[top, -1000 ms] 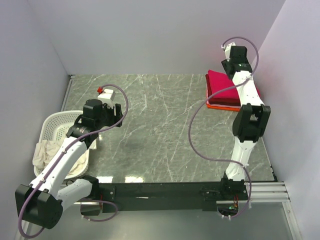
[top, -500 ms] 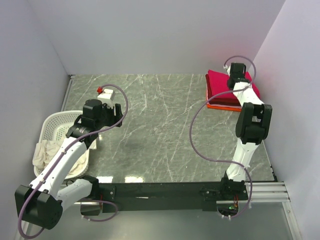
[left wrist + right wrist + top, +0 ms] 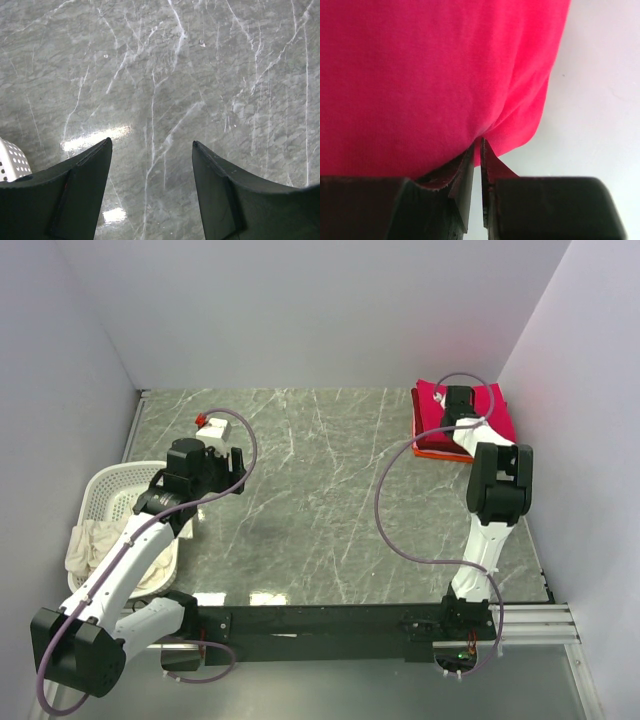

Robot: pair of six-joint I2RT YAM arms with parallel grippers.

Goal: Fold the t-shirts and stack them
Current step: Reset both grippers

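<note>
A folded stack of t-shirts lies at the table's back right corner. The bright crimson-red t-shirt [image 3: 500, 415] is on top, and an orange one [image 3: 438, 452] shows along the bottom edge. My right gripper [image 3: 457, 402] is down on the stack. In the right wrist view its jaws [image 3: 481, 143] are nearly together, pinching the hem of the crimson t-shirt [image 3: 430, 70]. A cream-white t-shirt [image 3: 92, 540] hangs crumpled out of the basket. My left gripper [image 3: 236, 470] hovers open over bare marble beside the basket. Nothing lies between its fingers [image 3: 151, 142].
The white slotted laundry basket [image 3: 112, 485] stands at the left edge of the table, and its corner [image 3: 10, 162] shows in the left wrist view. Grey walls close in the table at the back and on both sides. The stack lies close to the right wall.
My right arm has come down from high against the back wall onto the stack. Its jaws have closed on the crimson t-shirt's hem. The left arm has not moved.
</note>
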